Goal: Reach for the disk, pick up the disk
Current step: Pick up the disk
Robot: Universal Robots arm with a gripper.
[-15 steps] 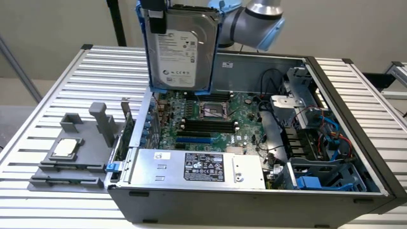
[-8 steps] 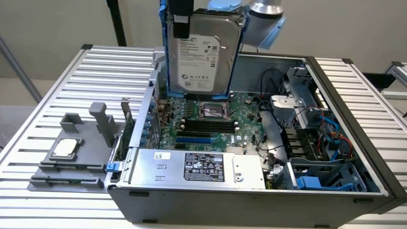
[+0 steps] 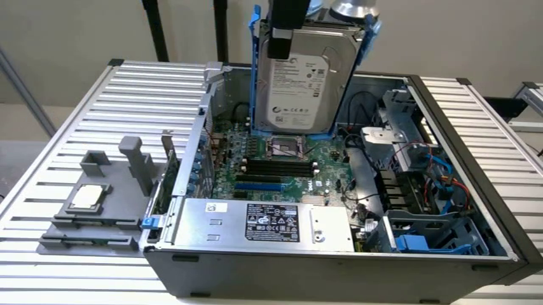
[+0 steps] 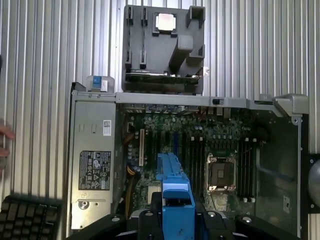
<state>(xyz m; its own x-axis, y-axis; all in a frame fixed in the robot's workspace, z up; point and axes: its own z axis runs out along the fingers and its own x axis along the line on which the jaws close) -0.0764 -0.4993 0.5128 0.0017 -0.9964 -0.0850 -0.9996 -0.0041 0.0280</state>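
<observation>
The open computer case [image 3: 339,254] is lying on the slatted bench [image 3: 76,127], with the large silver box [image 3: 263,222] along its near edge. On the bench just beside the case, at the exterior view's left, a grey holder [image 3: 98,210] is carrying a small square chip [image 3: 88,197]. Further back, the disk [image 3: 299,86] is hanging upright above the motherboard [image 3: 280,168], clear of it, near the far edge of the case. The gripper [image 3: 290,25] is clamping on the disk's top; it seems the fingers are pressing on it between the blue rails [image 4: 176,195], though the contact is partly hidden.
</observation>
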